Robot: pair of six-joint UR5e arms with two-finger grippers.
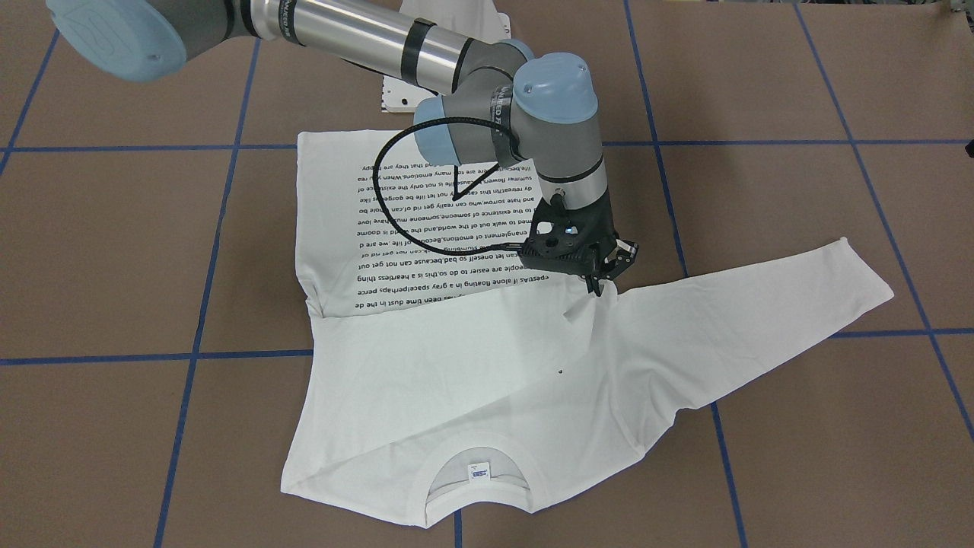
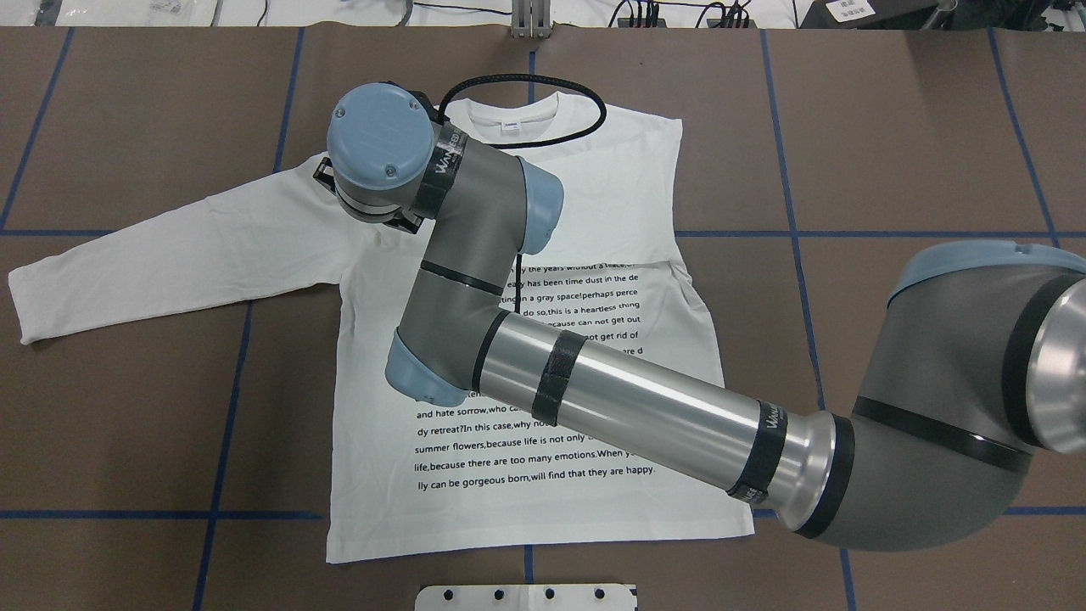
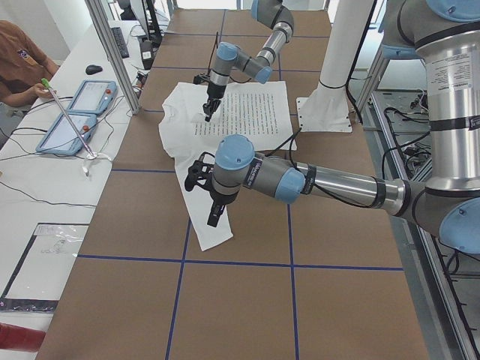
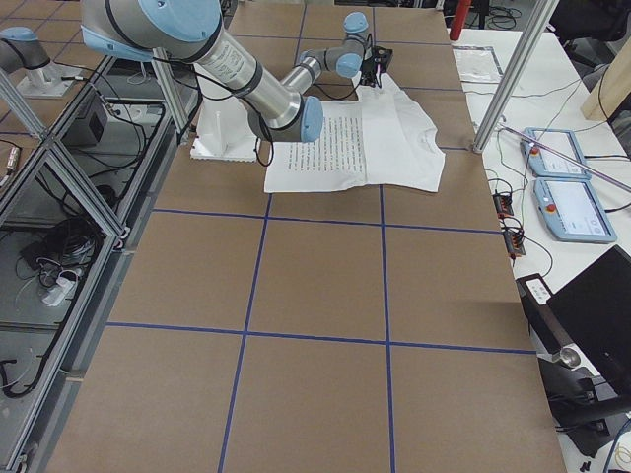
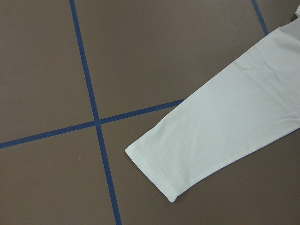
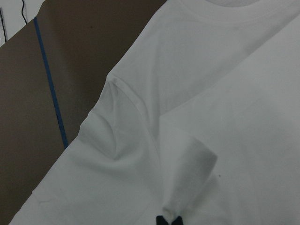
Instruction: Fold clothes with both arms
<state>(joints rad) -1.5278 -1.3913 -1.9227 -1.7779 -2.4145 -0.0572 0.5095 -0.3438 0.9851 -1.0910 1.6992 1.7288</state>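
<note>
The white long-sleeved T-shirt [image 1: 426, 380] lies flat on the brown table, text block [image 1: 441, 228] up and neck label [image 1: 477, 472] at the collar. One sleeve is folded across the chest. My right gripper [image 1: 599, 288] is shut on that sleeve's end and holds it just above the opposite shoulder; the right wrist view shows the pinched cuff [image 6: 187, 178]. The other sleeve [image 2: 170, 255] stretches out flat. My left gripper [image 3: 214, 217] hovers over that sleeve's cuff [image 5: 168, 173]; I cannot tell whether it is open or shut.
The white pedestal base plate [image 2: 526, 596] sits just beyond the shirt's hem. Blue tape lines [image 1: 190, 354] grid the table. My right arm [image 2: 611, 399] crosses low over the shirt's body. A person with tablets [image 3: 75, 112] sits at a side desk.
</note>
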